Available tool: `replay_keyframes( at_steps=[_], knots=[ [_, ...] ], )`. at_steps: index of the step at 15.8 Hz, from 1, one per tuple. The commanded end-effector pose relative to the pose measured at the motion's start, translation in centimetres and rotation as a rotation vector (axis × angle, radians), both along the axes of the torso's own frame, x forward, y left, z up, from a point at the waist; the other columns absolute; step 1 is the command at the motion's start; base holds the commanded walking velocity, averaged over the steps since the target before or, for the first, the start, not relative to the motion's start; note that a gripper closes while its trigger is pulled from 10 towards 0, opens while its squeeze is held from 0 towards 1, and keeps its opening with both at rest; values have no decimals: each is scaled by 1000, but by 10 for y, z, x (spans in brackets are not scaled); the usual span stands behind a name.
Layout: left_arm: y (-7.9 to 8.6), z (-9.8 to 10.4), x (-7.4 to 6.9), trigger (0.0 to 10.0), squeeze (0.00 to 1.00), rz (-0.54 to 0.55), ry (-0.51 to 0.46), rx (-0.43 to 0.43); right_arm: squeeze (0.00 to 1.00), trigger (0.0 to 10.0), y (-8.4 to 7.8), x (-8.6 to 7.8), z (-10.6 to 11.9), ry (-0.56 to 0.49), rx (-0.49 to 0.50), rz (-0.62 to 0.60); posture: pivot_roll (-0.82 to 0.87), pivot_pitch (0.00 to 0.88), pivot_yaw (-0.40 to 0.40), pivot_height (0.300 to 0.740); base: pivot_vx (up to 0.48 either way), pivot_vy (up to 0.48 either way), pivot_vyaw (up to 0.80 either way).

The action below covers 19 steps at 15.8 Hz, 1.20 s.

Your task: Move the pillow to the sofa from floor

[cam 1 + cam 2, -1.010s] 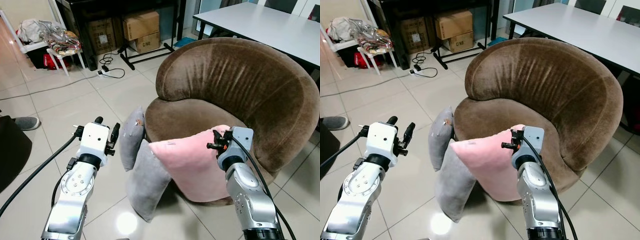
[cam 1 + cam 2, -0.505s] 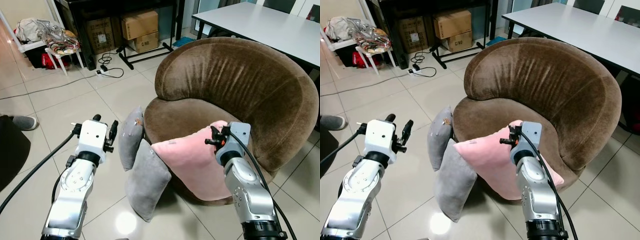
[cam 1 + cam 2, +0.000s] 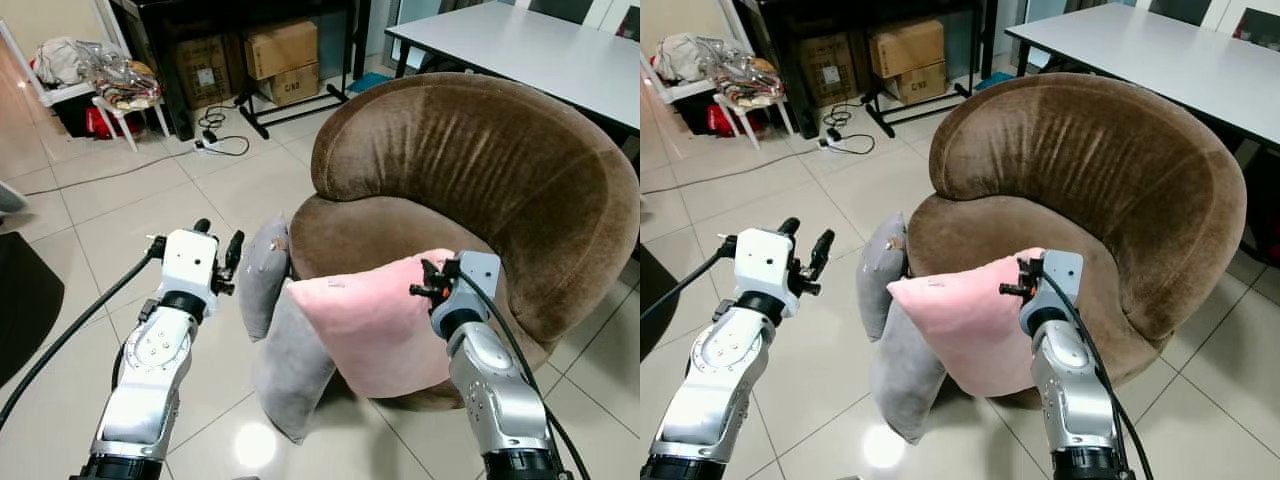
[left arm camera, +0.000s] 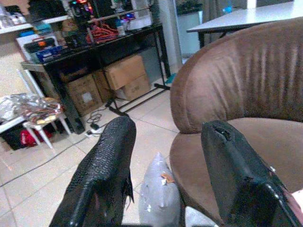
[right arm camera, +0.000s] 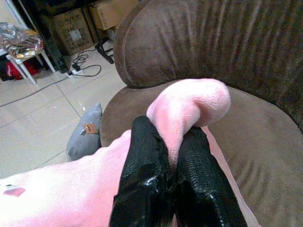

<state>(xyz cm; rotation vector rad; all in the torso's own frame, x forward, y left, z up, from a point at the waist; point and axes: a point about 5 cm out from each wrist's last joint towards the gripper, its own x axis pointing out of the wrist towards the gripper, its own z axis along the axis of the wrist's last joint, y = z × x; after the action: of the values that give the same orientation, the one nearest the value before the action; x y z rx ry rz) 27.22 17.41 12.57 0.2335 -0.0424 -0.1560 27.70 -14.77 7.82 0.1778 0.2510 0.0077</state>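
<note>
Pink plush pillow [image 3: 375, 325], square, corner pinched in right hand [image 5: 171, 163], raised at sofa [image 3: 480, 170] front edge. Left hand [image 4: 163, 177] wide, unloaded.

The seat of the brown sofa [image 3: 400, 235] is bare, so there is free room above it. Its high curved back closes the far and right sides. On the near left, two grey cushions [image 3: 265, 275] lean against the sofa front. The tiled floor [image 3: 120, 215] at the left is open.
</note>
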Motion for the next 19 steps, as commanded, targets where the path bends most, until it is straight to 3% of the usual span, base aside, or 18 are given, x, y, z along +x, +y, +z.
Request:
replay_keyframes(
  at_steps=[1, 3, 10, 19],
  knots=[
    [2, -1, -1, 10000, 0, 2, 14, 5, 0, 10000, -2, 5, 15, -75, -1, -17, -110, 0, 37, 740, 0, 0, 0],
    [4, -1, -3, 10000, 0, 3, 11, 16, 0, 10000, 0, 5, 15, -72, 0, -12, -106, 0, 29, 740, 0, 0, 0],
    [9, -3, -2, 10000, 0, 36, 9, 33, 0, 10000, -1, 2, 11, -56, 13, -16, -98, 0, 33, 740, 0, 0, -800],
    [9, -1, -3, 10000, 0, 21, 0, 25, 0, 10000, -1, 1, 9, -47, 41, -32, -91, 0, 32, 740, 0, 0, -267]
  ],
)
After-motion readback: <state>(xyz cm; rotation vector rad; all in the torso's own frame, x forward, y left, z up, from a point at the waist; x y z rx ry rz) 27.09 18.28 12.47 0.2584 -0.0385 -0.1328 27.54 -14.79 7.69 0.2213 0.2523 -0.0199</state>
